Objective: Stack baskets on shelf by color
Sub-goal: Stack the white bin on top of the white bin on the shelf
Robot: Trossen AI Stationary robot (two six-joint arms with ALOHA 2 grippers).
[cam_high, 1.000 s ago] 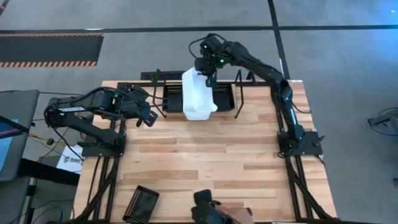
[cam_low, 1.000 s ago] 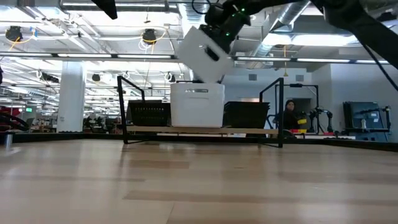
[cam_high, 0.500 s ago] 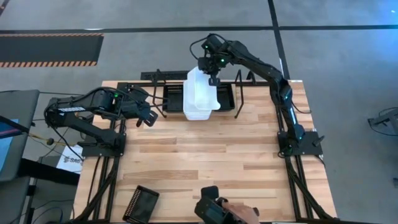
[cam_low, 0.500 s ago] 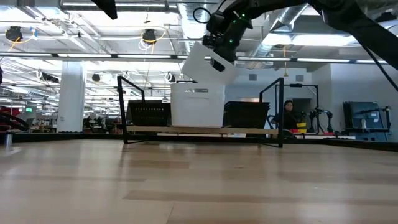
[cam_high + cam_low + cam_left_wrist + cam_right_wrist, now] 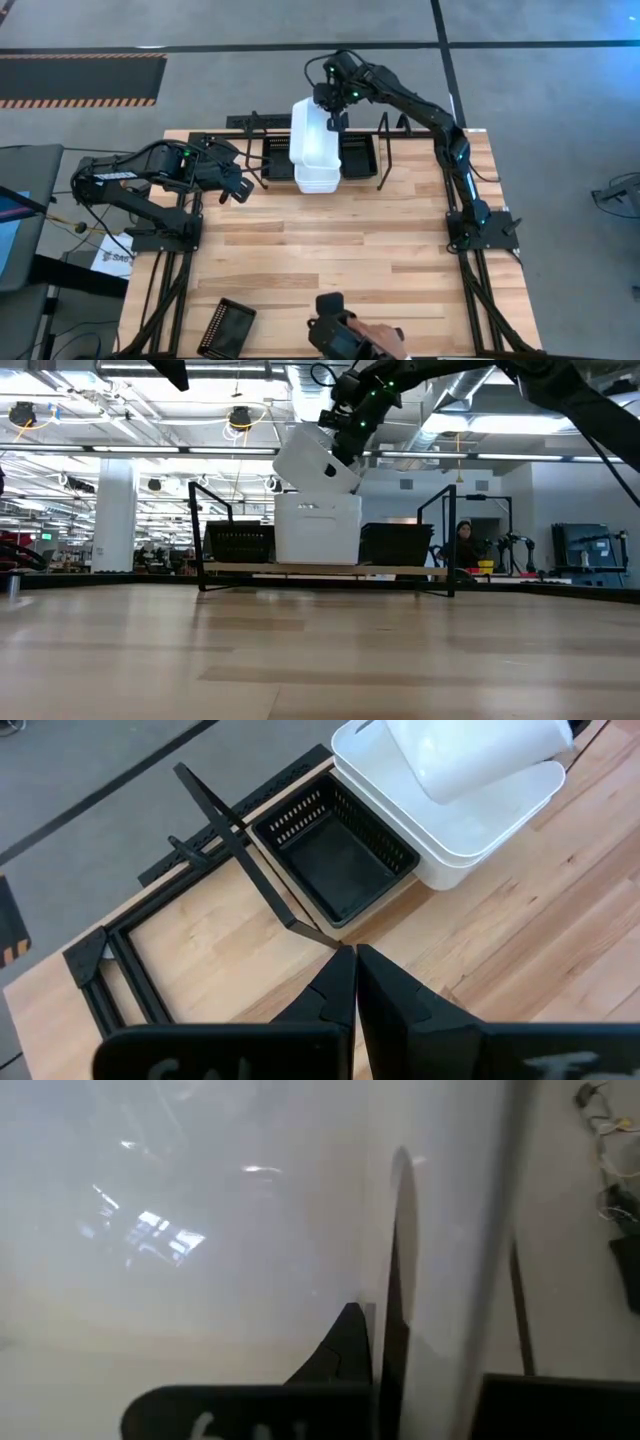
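My right gripper (image 5: pixel 332 112) holds a white basket (image 5: pixel 312 130) tilted in the air over the far middle of the table. Below it a stack of white baskets (image 5: pixel 318 178) stands on the shelf (image 5: pixel 384 160), between a black basket (image 5: pixel 278 155) on its left and another black basket (image 5: pixel 357 155) on its right. In the low view the held basket (image 5: pixel 315 460) hangs just above the white stack (image 5: pixel 318 530). My left gripper (image 5: pixel 240 190) waits shut at the table's left, touching nothing. My right gripper grips the held basket's side wall at its rim (image 5: pixel 400 1280), one finger (image 5: pixel 345 1345) inside the basket and the wall between the two fingers. It comes slanting down from the far right. The basket is lifted clear and tilted, its bottom toward the near left.
One more black basket (image 5: pixel 225 325) lies at the table's near left corner. A person's hand (image 5: pixel 375 340) holds a dark object at the near edge. The shelf's upright loop dividers (image 5: pixel 205 535) stand on either side of the baskets.
My right gripper has turned at the wrist and swung the white basket a little toward the table's left and far edge; the basket has changed its tilt and stays clear of the stack. At the near edge the person's hand has shifted its dark object.
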